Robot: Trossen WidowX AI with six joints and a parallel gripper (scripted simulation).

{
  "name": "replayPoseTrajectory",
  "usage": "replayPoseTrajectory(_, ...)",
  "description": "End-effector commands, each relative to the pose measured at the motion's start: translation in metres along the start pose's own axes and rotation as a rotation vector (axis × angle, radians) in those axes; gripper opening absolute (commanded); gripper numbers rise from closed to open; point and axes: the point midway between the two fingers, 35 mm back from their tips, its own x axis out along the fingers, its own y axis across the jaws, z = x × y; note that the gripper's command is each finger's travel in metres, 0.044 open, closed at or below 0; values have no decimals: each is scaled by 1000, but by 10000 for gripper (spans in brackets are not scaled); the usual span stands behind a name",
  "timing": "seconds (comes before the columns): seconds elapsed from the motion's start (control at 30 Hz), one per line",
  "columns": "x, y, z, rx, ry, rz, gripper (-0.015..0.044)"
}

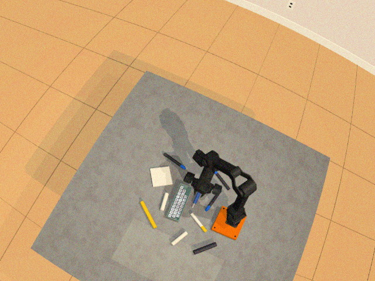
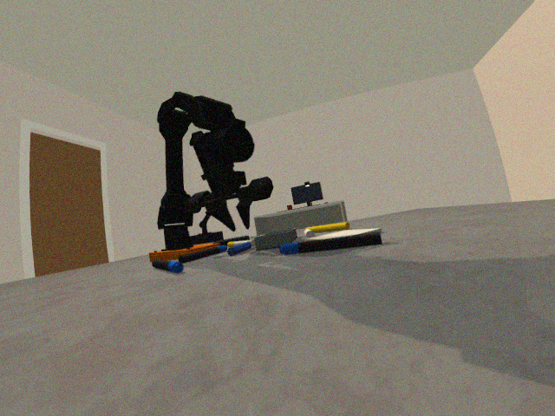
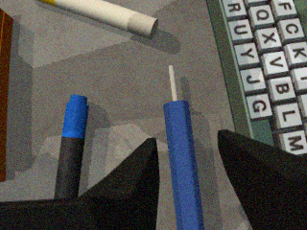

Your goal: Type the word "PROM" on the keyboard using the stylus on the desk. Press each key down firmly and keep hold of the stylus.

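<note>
The blue stylus (image 1: 197, 198) (image 2: 239, 248) (image 3: 178, 120) with a thin pale tip lies on the desk beside the keyboard (image 1: 179, 203) (image 2: 275, 239) (image 3: 254, 122). Its tip points away from my gripper in the wrist view. My gripper (image 2: 240, 228) (image 3: 187, 142) is open and empty, above the stylus. The stylus lies lengthwise between the two fingertips in the wrist view, a little nearer the left one. In the exterior view the fingertips are above it, not touching. The keyboard's G, J, Y, U, R, L, M, Q, X, F, C, K, V and B keys show at the right in the wrist view; the rest is cut off.
A black marker with a blue cap (image 1: 212, 202) (image 3: 71, 153) lies near the stylus. A white marker with a yellow end (image 1: 198, 222) (image 3: 110, 13) lies beyond its tip. Around the keyboard are a white pad (image 1: 161, 176), a white stick (image 1: 164, 201) and a yellow stick (image 1: 148, 214).
</note>
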Motion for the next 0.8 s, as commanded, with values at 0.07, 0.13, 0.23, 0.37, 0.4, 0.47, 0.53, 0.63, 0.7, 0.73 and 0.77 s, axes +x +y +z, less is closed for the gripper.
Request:
replayPoseTrajectory(0.07, 5, 0, -2, -2, -6, -2, 150)
replayPoseTrajectory(0.13, 7, 0, -3, -2, -6, -2, 150)
replayPoseTrajectory(0.23, 9, 1, -4, -2, -6, -2, 150)
replayPoseTrajectory(0.37, 12, 1, -5, -2, -6, -2, 150)
replayPoseTrajectory(0.4, 12, 1, -6, -2, -6, -2, 150)
replayPoseTrajectory(0.47, 14, 1, -6, -2, -6, -2, 150)
replayPoseTrajectory(0.53, 16, 1, -7, -2, -6, -1, 150)
replayPoseTrajectory(0.63, 18, 1, -8, -2, -6, -1, 150)
replayPoseTrajectory(0.7, 19, 1, -9, -2, -6, -1, 150)
replayPoseTrajectory(0.73, 20, 1, -9, -2, -6, -1, 150)
replayPoseTrajectory(0.77, 20, 1, -10, -2, -6, -1, 150)
